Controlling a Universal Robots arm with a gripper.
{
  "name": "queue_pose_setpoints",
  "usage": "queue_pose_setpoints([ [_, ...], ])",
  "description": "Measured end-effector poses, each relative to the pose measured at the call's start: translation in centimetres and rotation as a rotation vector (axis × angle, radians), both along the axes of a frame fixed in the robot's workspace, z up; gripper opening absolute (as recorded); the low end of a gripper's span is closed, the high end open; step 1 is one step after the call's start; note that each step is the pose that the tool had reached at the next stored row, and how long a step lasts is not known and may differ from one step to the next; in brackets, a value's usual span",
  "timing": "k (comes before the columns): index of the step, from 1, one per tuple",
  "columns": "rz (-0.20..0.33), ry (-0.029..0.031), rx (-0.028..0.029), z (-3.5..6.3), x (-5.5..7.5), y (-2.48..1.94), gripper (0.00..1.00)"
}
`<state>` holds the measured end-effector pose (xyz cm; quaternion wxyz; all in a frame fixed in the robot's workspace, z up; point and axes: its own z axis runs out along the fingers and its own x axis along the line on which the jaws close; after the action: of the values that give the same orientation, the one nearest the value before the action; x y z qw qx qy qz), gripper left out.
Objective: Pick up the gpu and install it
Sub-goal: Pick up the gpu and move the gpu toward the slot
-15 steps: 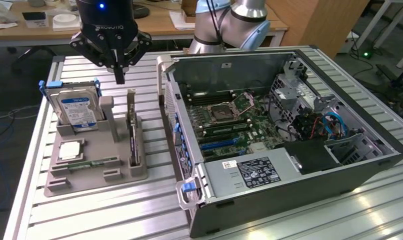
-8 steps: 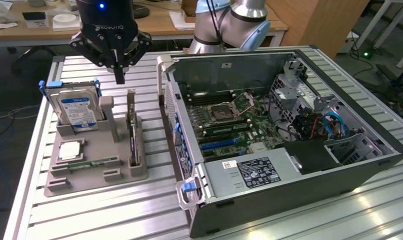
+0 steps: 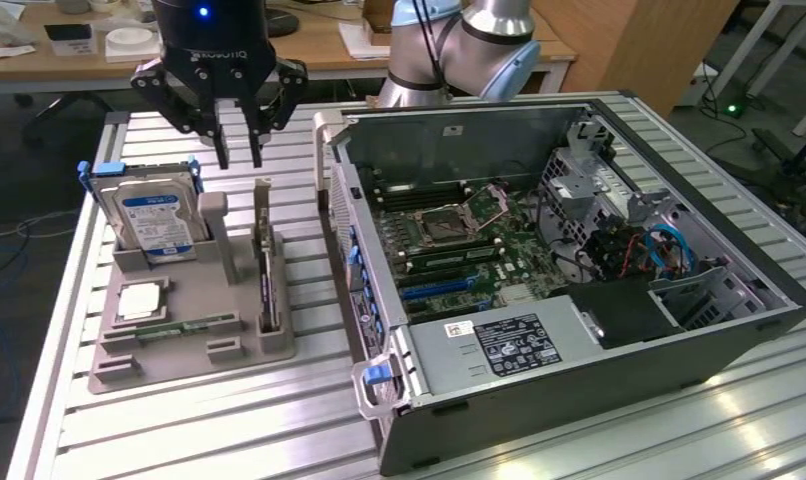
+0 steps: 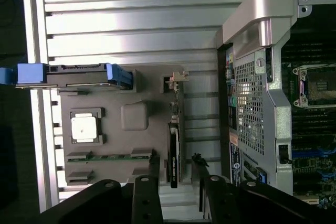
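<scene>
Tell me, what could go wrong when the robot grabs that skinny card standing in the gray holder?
The gpu stands thin and on edge in the gray holder, so an off-centre grab by the gripper hovering above might tip or bend it. The hard drive stands close beside it, so the gripper could bump it. The open computer case is crowded with cables that the card might snag.

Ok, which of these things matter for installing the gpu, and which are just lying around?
For the job: gpu, gripper above it, open case.
Lying about: hard drive, chip, memory stick, all in the same holder.
</scene>
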<state>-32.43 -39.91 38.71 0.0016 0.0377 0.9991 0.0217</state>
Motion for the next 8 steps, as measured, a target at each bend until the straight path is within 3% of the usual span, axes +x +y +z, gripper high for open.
queue_pose_setpoints([
  [3, 0.007, 0.0000, -0.0001, -0.03, -0.01, 0.00, 0.47],
  [8, 0.076, -0.0001, 0.0000, -0.23, -0.04, -0.02, 0.59],
])
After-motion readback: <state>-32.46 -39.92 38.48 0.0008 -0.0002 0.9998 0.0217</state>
